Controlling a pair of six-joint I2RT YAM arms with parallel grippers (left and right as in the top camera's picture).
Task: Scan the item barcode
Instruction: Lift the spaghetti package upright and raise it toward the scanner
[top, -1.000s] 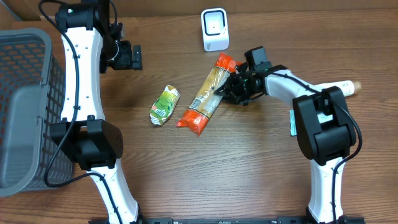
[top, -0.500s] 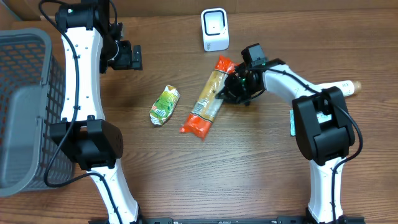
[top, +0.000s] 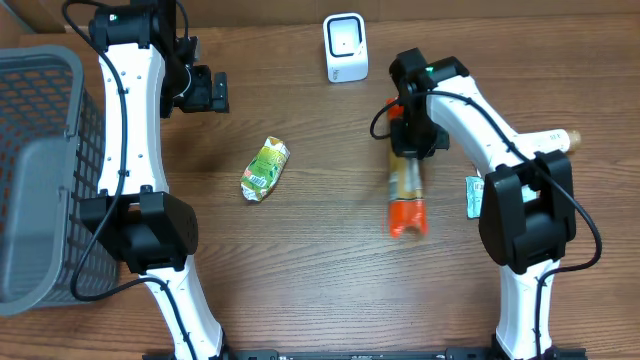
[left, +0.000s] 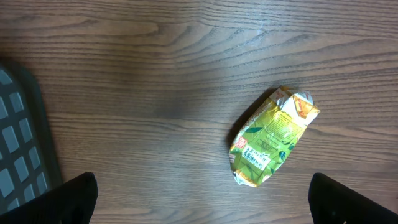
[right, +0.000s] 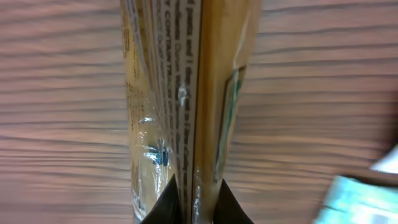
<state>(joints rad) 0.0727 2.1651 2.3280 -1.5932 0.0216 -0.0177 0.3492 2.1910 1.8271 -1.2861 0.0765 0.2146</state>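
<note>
Right gripper (top: 407, 140) clenched on pasta packet (top: 406, 200), held near its middle, probably for presenting barcode to scanner (top: 346, 47). Left gripper (top: 205, 90) released, idle.

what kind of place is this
Probably a mock shop checkout: a white scanner, a grey basket and packaged food, like the green packet, on a wooden table.

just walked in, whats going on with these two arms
The right end effector is shut on a long packet with an orange end, gripping it near its middle, some way in front of the white scanner. It has not yet been held up to the scanner. The left end effector is open and holds nothing, near a green packet lying on the table. A grey basket sits at the left.
</note>
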